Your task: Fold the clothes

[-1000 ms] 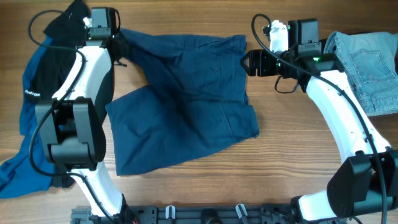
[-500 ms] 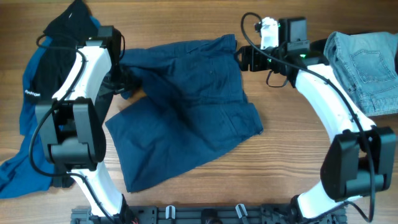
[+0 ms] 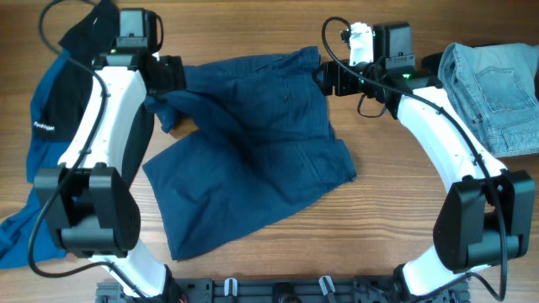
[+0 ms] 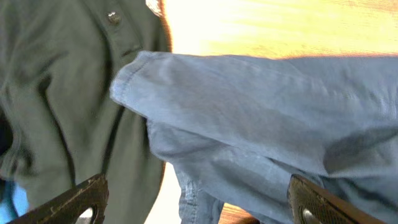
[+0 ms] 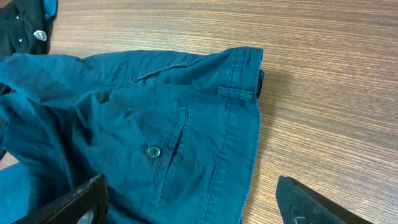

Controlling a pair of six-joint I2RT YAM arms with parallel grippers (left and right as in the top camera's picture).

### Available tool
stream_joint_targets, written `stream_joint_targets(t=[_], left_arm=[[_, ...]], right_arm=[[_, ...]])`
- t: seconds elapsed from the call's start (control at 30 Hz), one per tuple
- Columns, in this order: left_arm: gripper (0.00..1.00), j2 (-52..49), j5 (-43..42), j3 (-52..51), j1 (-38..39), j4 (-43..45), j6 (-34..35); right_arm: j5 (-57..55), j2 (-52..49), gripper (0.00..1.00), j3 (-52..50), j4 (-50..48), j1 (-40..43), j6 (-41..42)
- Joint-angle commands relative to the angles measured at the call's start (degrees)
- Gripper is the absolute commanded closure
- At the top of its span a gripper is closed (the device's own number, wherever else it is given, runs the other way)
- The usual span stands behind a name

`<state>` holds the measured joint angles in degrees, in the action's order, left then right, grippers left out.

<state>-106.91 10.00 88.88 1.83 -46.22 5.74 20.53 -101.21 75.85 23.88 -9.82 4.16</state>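
Your left fingers (image 4: 81,198) and right fingers (image 5: 81,200) both gape empty over the shorts (image 3: 253,143) — close left carelessly and you could pinch the jacket (image 4: 50,99) beside them too.

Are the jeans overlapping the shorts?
No, in the overhead view the jeans lie at the far right, with bare tabletop between them and the shorts.

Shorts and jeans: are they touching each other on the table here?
Apart. The overhead view shows a strip of bare wooden table between the right edge of the navy shorts and the left edge of the denim jeans.
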Motion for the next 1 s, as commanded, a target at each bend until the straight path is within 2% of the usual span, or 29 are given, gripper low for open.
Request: stream_joint_targets(t=[0.0,0.17,0.47,0.57,0.6,0.67,0.7,0.73,0.83,0.87,0.97], left_arm=[[0.09,-2.7,-0.5,0.0,0.3,0.4,-9.9],[0.14,-6.6,-0.6,0.0,0.3,2.3,-16.0],[0.12,-10.7,-0.8,0.0,0.3,8.8,-18.9],[0.17,-12.1,-2.1,0.0,0.3,9.2,-18.8],[0.20,-12.3,-2.7,0.0,0.3,9.2,-18.8],[0.32,-12.8,-3.0,0.0,0.3,9.2,-18.8],[0.44,-12.8,-3.0,0.0,0.3,9.1,-18.7],[0.66,-12.8,-2.9,0.0,0.3,9.1,-18.6],[0.92,-12.8,-2.9,0.0,0.3,9.2,-18.3],[0.96,-12.8,-2.9,0.0,0.3,9.2,-18.0],[0.96,-12.8,-2.8,0.0,0.3,9.7,-18.0]], right_arm=[[0.4,-0.6,0.13,0.6,-0.3,-0.1,-1.1],[0.4,-0.6,0.13,0.6,-0.1,-0.1,-1.0],[0.4,-0.6,0.14,0.6,1.0,-0.1,-1.0],[0.4,-0.6,0.14,0.6,1.0,-0.1,-1.0],[0.4,-0.6,0.14,0.6,1.0,-0.1,-1.0],[-0.1,-0.6,0.14,0.6,1.0,-0.1,-1.0],[-0.2,-0.6,0.14,0.6,1.1,-0.1,-1.1],[-0.2,-0.6,0.14,0.6,1.1,-0.1,-1.0],[-0.2,-0.6,0.14,0.6,1.1,-0.1,-1.1],[-0.2,-0.6,0.14,0.6,1.1,-0.1,-1.0],[-0.2,-0.6,0.14,0.6,1.1,-0.1,-1.0]])
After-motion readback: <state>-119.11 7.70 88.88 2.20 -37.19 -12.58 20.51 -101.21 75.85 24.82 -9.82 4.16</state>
